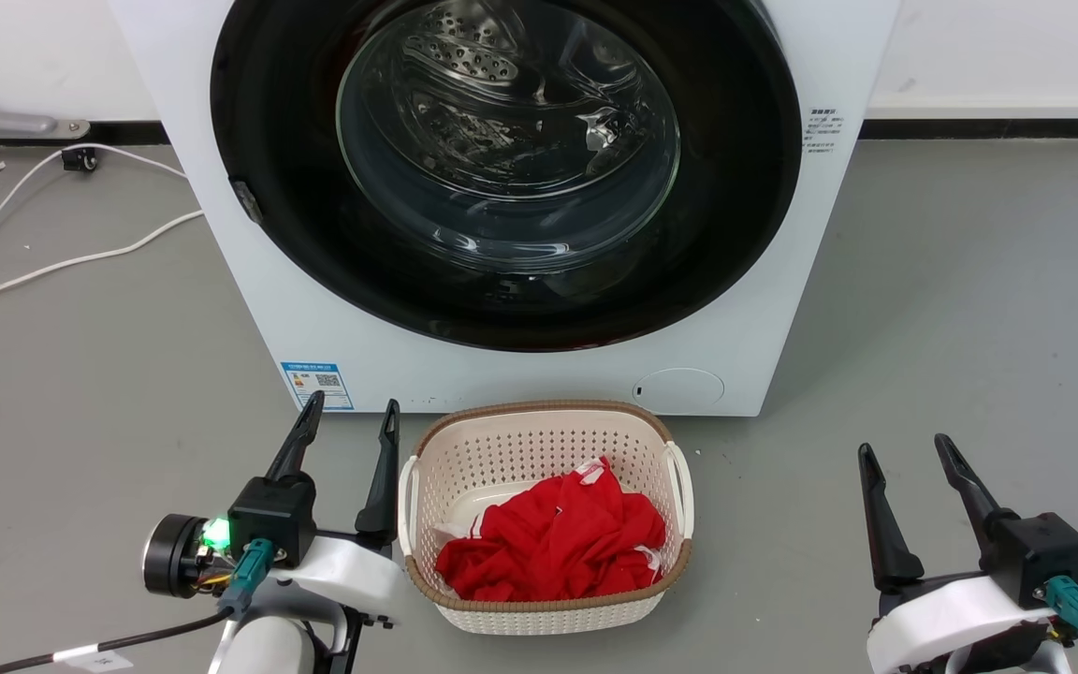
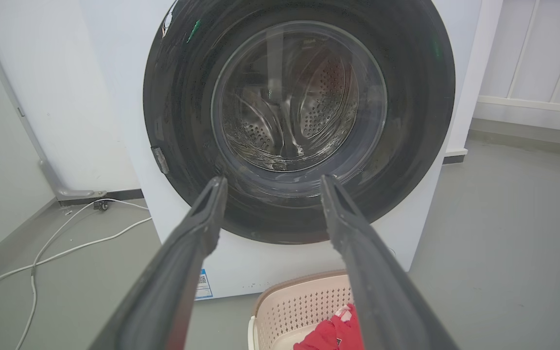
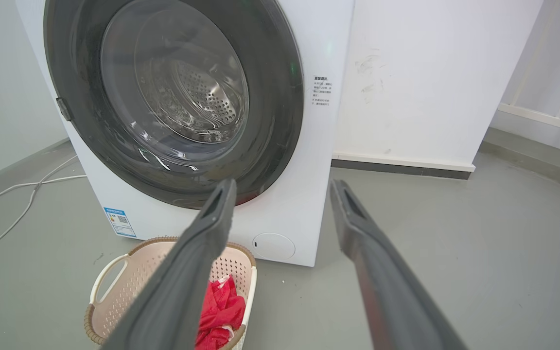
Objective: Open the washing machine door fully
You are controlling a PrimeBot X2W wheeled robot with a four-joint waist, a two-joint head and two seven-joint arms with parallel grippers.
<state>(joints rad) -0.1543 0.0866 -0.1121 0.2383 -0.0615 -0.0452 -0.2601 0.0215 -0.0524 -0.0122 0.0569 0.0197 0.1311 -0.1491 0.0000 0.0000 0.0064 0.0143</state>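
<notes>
Facing one closed washing machine door, left end effector and right end effector both gape.

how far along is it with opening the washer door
Nothing looks done yet: the washing machine door sits shut, flush against the cabinet. Nothing is in hand: the left end effector and right end effector are open, apart from it. Left: reach the door's edge, grip, swing it fully open.

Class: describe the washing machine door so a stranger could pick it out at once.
Find the white washing machine on the grey floor. The washing machine door is the big glossy black disc covering most of its front, with a clear glass bowl centre. Unlike the small round white flap below, it is black and far larger.
</notes>
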